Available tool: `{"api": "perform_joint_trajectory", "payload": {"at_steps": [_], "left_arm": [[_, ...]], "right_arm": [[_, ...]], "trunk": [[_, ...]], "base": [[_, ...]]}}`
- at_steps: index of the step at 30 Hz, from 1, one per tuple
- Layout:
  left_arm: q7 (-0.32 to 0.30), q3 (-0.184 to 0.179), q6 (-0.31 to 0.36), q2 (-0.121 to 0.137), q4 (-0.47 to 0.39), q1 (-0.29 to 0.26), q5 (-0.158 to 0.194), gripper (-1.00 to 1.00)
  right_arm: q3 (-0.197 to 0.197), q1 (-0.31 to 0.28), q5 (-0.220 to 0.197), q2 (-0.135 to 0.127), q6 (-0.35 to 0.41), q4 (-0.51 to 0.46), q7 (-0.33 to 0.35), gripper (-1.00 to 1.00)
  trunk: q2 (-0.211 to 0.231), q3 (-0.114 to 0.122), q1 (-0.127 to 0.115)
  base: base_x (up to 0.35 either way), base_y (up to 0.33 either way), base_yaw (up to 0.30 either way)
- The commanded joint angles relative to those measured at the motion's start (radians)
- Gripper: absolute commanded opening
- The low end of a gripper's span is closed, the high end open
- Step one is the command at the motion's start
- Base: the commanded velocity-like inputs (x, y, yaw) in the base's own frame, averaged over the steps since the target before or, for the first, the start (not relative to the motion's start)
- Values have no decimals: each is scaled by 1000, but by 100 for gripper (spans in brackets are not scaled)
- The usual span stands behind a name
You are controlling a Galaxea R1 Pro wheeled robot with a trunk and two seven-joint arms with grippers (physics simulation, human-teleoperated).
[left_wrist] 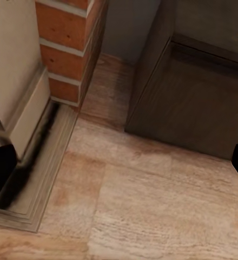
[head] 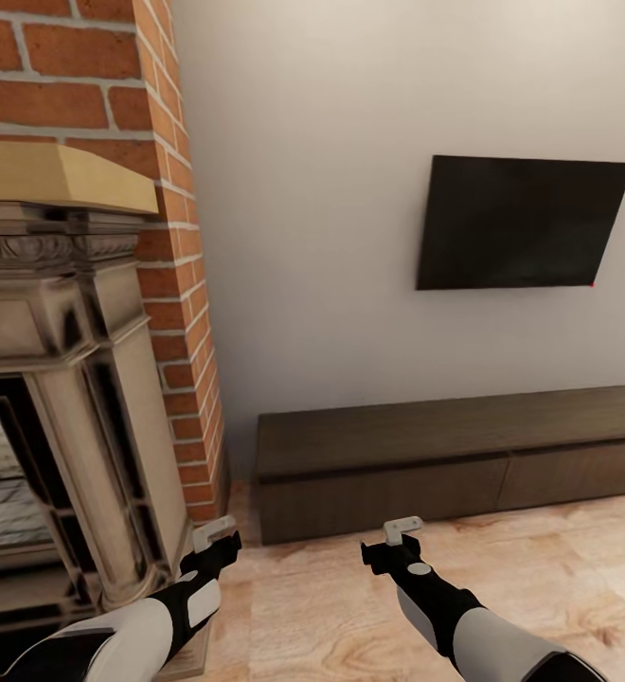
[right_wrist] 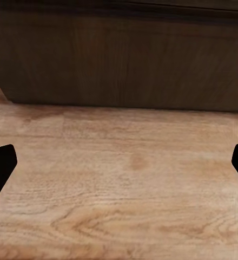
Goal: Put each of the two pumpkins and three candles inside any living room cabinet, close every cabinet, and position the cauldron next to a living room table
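The cabinet is a long, low dark-brown unit against the grey wall, and its drawer fronts sit flush and closed. Its left end corner lies just ahead of my left gripper, which is open and empty over the wood floor. My right gripper hangs open and empty a short way in front of the cabinet's front face. The pumpkins, candles, cauldron and table are out of view.
A stone fireplace with a brick column stands at the left, its base moulding close beside my left gripper. A black TV hangs on the wall above the cabinet. Wood floor stretches in front.
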Motion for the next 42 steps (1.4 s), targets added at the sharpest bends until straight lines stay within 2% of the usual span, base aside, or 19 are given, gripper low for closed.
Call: {"api": "perform_joint_trajectory", "payload": {"at_steps": [1, 9, 20, 27, 42], "left_arm": [[0, 8, -7, 0, 4, -2, -2, 100], [1, 8, -7, 0, 4, -1, -3, 100], [0, 8, -7, 0, 4, -1, -2, 100], [0, 8, -7, 0, 4, -1, -2, 100], [0, 8, -7, 0, 4, -1, -2, 100]], "right_arm": [[9, -1, -10, 0, -4, 1, -4, 100], [8, -1, -10, 0, -4, 1, -5, 100], [8, -1, -10, 0, -4, 1, -5, 100], [9, -1, -9, 0, -5, 1, -4, 100], [9, -1, -10, 0, -5, 1, -4, 100]], "trunk": [[0, -1, 0], [0, -1, 0], [0, -1, 0], [0, -1, 0], [0, -1, 0]], "base": [[116, -60, 106], [168, -93, 91], [20, -7, 3], [238, -41, 0], [96, 13, 0]]}}
